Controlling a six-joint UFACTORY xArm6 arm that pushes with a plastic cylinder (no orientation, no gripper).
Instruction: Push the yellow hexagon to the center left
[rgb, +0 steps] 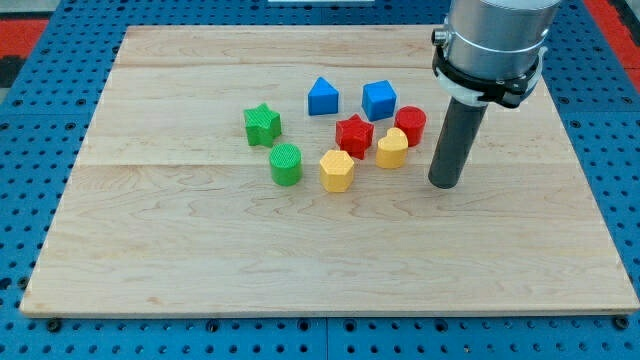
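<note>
Camera view: yellow hexagon (337, 170) sits mid-tabletop (150, 260) among the blocks, not yet pushed toward center left. My tip (445, 185), a bare rod holding nothing, rests right of them.

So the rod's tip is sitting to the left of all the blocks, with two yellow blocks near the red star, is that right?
Not quite. The camera view shows my tip at the view's right of all the blocks, not the left, past the red cylinder. The rest holds: two yellow blocks, the yellow hexagon and a second yellow block, sit near the red star.
</note>
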